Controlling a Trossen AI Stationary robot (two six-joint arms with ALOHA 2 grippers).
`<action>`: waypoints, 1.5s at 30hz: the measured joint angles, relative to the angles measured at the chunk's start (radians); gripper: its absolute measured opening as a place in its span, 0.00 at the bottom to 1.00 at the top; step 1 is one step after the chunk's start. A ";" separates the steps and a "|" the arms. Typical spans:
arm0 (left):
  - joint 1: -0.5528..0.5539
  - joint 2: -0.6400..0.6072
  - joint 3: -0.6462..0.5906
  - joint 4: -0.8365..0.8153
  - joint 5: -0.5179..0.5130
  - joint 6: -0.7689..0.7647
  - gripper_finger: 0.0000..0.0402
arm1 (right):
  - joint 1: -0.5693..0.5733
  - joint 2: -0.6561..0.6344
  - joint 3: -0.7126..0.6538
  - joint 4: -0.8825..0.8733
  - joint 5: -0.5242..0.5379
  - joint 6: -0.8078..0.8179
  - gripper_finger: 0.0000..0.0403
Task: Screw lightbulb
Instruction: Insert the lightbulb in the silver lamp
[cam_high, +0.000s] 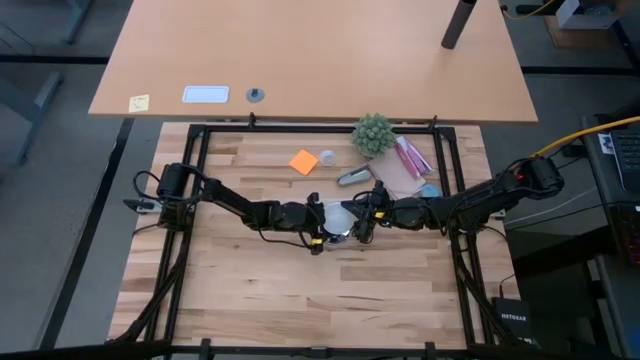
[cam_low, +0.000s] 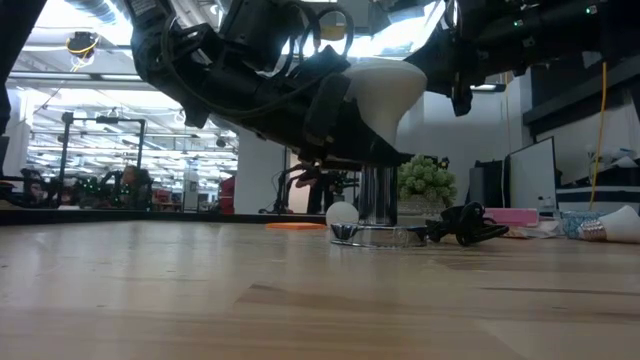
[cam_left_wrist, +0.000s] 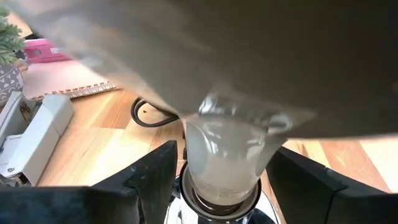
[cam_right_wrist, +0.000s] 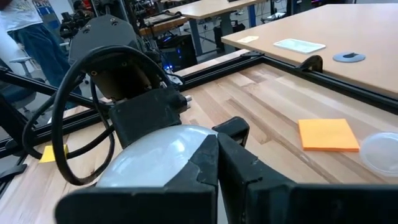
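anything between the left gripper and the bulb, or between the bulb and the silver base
Nothing visible. The left gripper is open, its fingers on either side of the lightbulb, whose neck already sits in the silver base. The shut right gripper rests over the bulb's head.

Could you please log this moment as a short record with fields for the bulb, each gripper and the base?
bulb: white frosted pear-shaped lightbulb, neck down in the socket
base: shiny silver round base on the wooden table
left gripper: open, fingers either side of the bulb's neck
right gripper: shut, over the bulb's head
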 joint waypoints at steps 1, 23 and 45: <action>0.000 -0.005 0.000 -0.007 0.000 -0.001 0.57 | 0.000 0.000 0.000 0.001 -0.002 0.000 0.01; 0.002 -0.093 0.001 -0.167 0.000 -0.040 0.50 | 0.001 0.000 -0.001 0.001 0.001 -0.001 0.01; -0.017 -0.164 0.004 -0.392 -0.005 -0.099 0.50 | 0.001 0.000 -0.002 -0.001 0.001 -0.002 0.01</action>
